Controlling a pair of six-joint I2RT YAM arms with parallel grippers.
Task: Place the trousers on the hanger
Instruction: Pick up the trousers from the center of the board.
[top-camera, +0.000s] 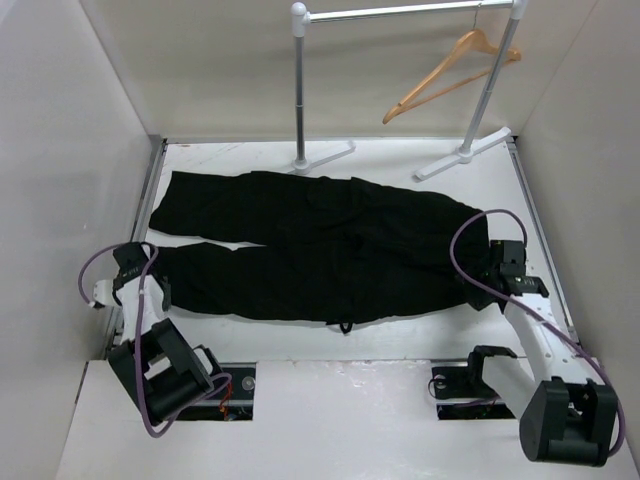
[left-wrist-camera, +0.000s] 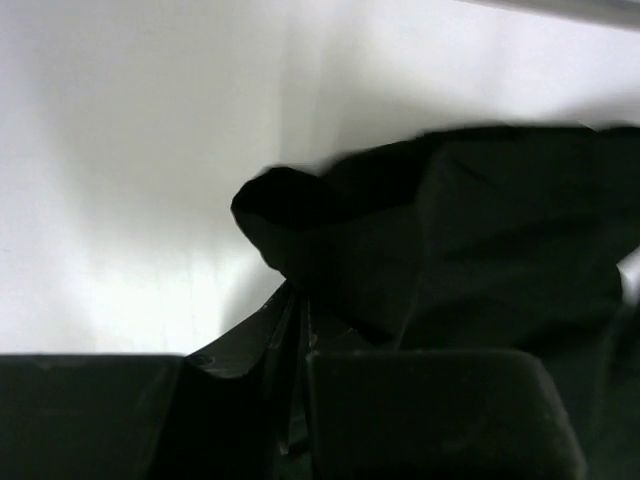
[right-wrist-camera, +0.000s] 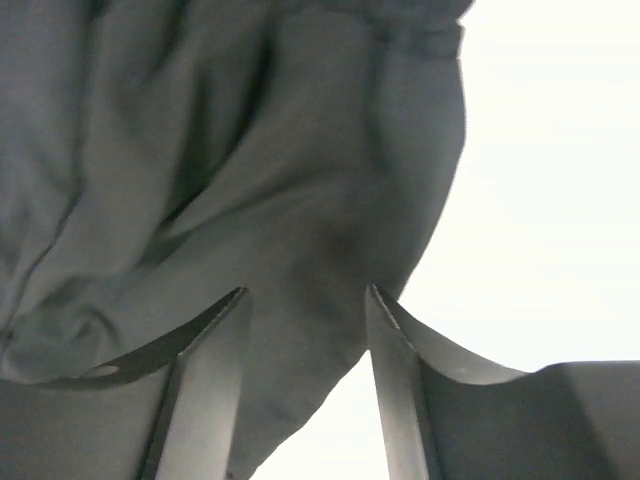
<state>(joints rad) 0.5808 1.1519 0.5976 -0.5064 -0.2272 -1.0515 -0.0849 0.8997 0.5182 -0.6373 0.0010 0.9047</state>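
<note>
Top view: the trousers (top-camera: 320, 245) lie flat across the surface (top-camera: 400, 345), their long axis running left to right. The cuffs are by the left arm (top-camera: 150, 330) and the waist by the right arm (top-camera: 530, 335). The hanger (top-camera: 450, 72) hangs on the rack (top-camera: 300, 90) at the far right, well apart from the cloth and nearer the right arm. Plain white walls close in on three sides.

Left wrist view: the left jaws are clamped on a fold of cuff, with bare surface beyond.

Right wrist view: the right jaws stand apart astride the waist edge, the cloth between them not pinched.
</note>
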